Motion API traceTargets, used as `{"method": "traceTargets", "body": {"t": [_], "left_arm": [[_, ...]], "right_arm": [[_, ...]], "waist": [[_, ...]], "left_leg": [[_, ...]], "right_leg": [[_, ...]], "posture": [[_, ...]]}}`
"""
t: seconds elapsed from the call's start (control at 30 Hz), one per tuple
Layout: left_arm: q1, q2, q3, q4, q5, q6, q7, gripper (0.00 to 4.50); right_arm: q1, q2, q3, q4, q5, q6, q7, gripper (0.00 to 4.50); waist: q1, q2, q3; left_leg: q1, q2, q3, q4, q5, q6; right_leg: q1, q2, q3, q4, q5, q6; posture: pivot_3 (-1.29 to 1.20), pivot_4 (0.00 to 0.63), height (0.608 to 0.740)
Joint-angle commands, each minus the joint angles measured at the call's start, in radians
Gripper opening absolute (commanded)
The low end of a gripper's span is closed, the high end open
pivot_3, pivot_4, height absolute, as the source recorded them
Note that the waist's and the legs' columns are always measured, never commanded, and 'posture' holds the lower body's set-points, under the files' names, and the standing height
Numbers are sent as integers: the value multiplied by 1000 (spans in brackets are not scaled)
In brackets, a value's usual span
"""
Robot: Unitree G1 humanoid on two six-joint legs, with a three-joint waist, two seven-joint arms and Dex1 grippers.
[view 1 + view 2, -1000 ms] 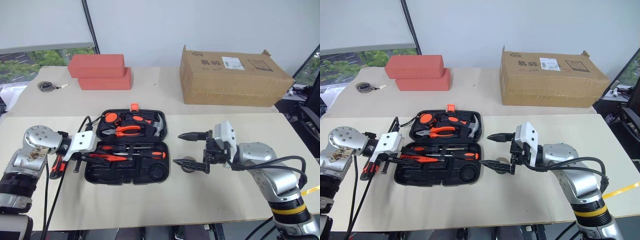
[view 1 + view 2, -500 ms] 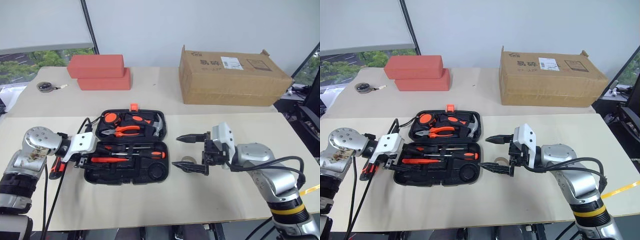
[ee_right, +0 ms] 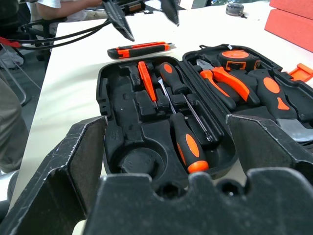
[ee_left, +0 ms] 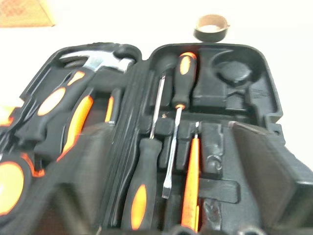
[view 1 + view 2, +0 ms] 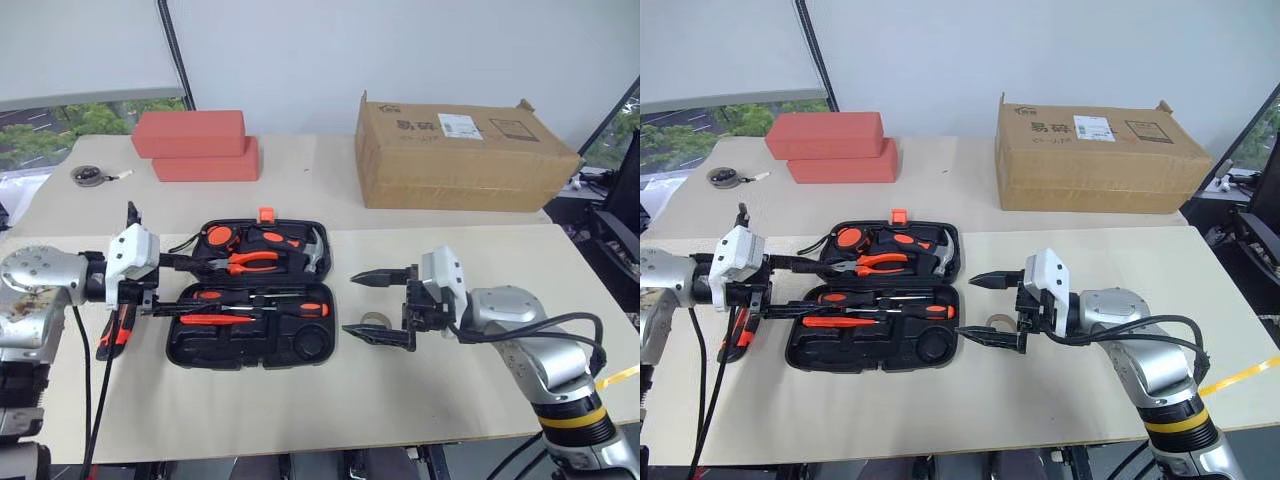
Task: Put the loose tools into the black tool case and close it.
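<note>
The black tool case (image 5: 255,295) lies open on the table (image 5: 330,400), two screwdrivers (image 5: 265,305) and a tester pen (image 5: 210,320) inside. A utility knife (image 5: 113,333) lies left of it, a tape roll (image 5: 375,321) right. The left gripper (image 5: 185,285) and right gripper (image 5: 375,303) both hover with fingers apart, empty.

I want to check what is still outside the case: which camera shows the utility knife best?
The right wrist view: the utility knife lies whole and unobstructed on the table beside the black tool case. In the left eye view and right eye view the left arm covers it, leaving just an orange-black end showing.
</note>
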Motion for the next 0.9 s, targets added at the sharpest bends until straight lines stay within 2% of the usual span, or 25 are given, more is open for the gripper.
{"method": "traceTargets", "body": {"t": [0.03,0.1,0.2,0.3,0.43,0.63,0.9], "left_arm": [[69,-50,55,-113,2,33,154,1896],[131,-89,70,-183,-3,67,236,1065],[205,-159,89,-279,21,95,379,78],[275,-245,110,-384,62,148,563,78],[347,-320,117,-510,96,221,724,78],[479,-406,93,-713,89,357,868,78],[527,-521,72,-724,130,421,1033,78]], "right_arm": [[-2,6,-15,-21,0,-31,-3,4500],[10,6,-18,-25,-2,-35,-6,4500],[21,4,-21,-30,0,-38,-7,4500],[22,3,-19,-30,4,-39,-3,4500],[15,-3,-14,-15,3,-46,19,4500],[1,1,-5,1,4,-50,44,4500],[-10,8,6,12,2,-49,63,4500]], "waist": [[1,0,0],[2,0,0],[3,0,0],[3,0,0],[3,0,0],[2,0,-1],[8,0,-1]], "left_leg": [[0,0,0,0,0,0],[0,0,0,0,0,0],[1,0,0,0,0,0],[1,0,0,0,0,0],[2,0,0,0,0,0],[3,1,0,0,-1,-3],[4,0,-2,0,-2,-4]], "right_leg": [[0,0,0,0,0,0],[0,1,1,0,0,0],[1,1,4,-1,0,0],[1,1,4,-1,0,0],[2,1,4,0,0,0],[3,1,5,0,0,0],[5,2,4,0,0,0]], "posture": [[0,150,712],[0,150,712],[0,150,712],[0,150,712],[0,150,712],[0,150,712],[0,150,712]]}}
